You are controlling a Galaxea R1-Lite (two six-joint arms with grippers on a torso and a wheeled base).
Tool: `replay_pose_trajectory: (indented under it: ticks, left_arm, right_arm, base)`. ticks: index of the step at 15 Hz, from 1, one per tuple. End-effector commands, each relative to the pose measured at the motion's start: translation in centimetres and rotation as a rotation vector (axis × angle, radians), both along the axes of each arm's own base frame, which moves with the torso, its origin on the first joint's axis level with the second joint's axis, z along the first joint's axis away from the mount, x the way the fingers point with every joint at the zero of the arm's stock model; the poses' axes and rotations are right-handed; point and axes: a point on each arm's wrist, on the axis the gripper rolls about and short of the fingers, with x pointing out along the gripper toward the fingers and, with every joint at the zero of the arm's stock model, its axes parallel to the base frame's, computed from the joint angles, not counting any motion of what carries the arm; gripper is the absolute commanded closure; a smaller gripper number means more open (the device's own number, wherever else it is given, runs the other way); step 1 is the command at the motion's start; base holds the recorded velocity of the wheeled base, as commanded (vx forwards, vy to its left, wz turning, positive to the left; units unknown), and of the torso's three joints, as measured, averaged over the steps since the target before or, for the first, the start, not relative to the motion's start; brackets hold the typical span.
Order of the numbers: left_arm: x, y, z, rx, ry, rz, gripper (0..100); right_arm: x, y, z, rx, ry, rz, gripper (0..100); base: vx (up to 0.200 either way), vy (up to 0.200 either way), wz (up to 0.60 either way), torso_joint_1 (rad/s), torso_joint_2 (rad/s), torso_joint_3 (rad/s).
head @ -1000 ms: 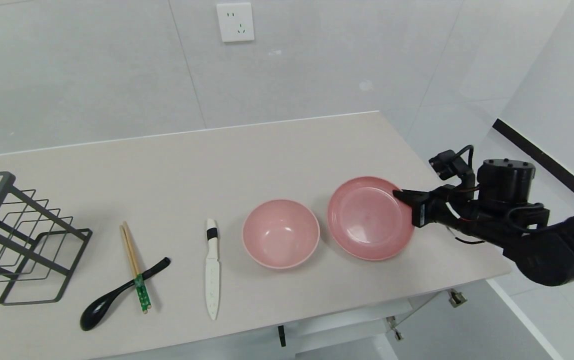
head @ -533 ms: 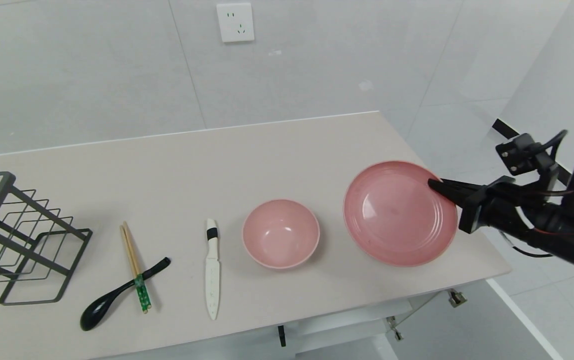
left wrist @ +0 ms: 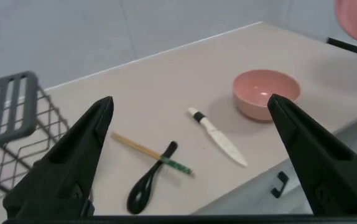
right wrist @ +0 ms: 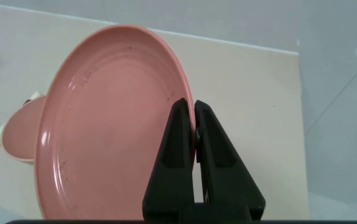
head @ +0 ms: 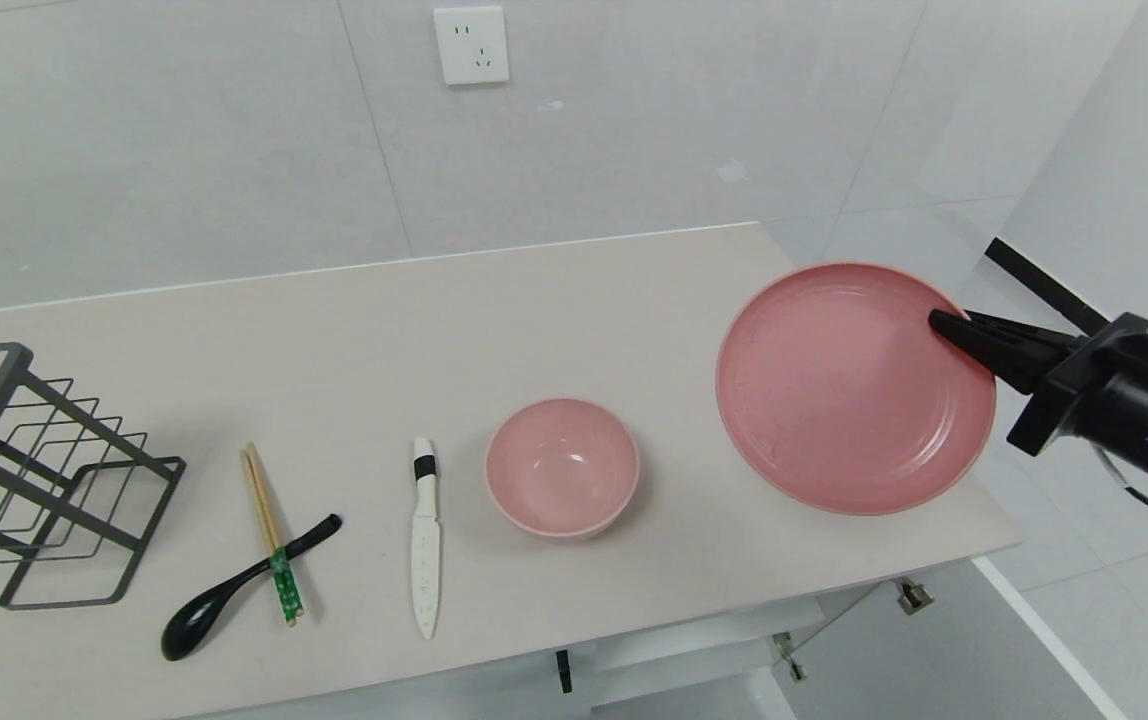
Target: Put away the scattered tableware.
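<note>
Head view: right gripper enters from the right, jaws clamped on the right rim of the pink plate. Plate is held off the bench, over its right end, with part of it past the bench edge and its face tilted up toward the camera. Pink bowl sits upright on the bench, left of the plate and apart from it. White knife lies left of the bowl, its black-banded handle pointing away from the front edge. Chopsticks lie further left, crossing over the handle of the black spoon. Dark wire rack stands at the bench's left end. Wall socket on the tiles behind.

Left wrist view: left gripper is above the bench's front, jaws wide apart, nothing between them. Beyond them lie the pink bowl, white knife, chopsticks over the black spoon, and the wire rack.

Right wrist view: right gripper, jaws pinched on the plate's rim, one on each face. Pink bowl shows partly past the plate's edge, on the bench.
</note>
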Motion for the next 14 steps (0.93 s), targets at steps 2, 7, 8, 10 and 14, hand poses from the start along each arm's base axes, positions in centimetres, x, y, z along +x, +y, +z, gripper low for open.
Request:
replay_pose_trajectory:
  ticks: [2,7,8,10,14]
  left_arm:
    - [4.1,-0.3,3.5,0.019,0.175,-0.122,0]
    - [9.8,-1.3,5.3,0.032,0.267,-0.277,0]
    - [11.0,-1.6,5.5,0.036,0.265,-0.295,0]
    - [13.7,-2.3,5.4,0.030,0.314,-0.323,0]
    - [18.5,-3.7,4.5,0.036,0.412,-0.350,0]
  right_arm:
    - [-1.5,-0.4,1.5,0.013,-0.074,-0.002,100]
    - [-3.6,-0.7,2.7,0.001,-0.161,0.003,100]
    - [-3.7,-0.8,2.8,0.001,-0.170,0.004,100]
    - [-4.0,-0.8,3.0,0.004,-0.185,0.004,100]
    - [-4.4,-0.9,2.4,0.006,-0.207,0.014,100]
  base:
    - [0.000,0.000,0.00,0.000,0.00,0.000]
    - [0.000,0.000,0.00,0.000,0.00,0.000]
    - [0.000,0.000,0.00,0.000,0.00,0.000]
    - [0.000,0.000,0.00,0.000,0.00,0.000]
    - [0.000,0.000,0.00,0.000,0.00,0.000]
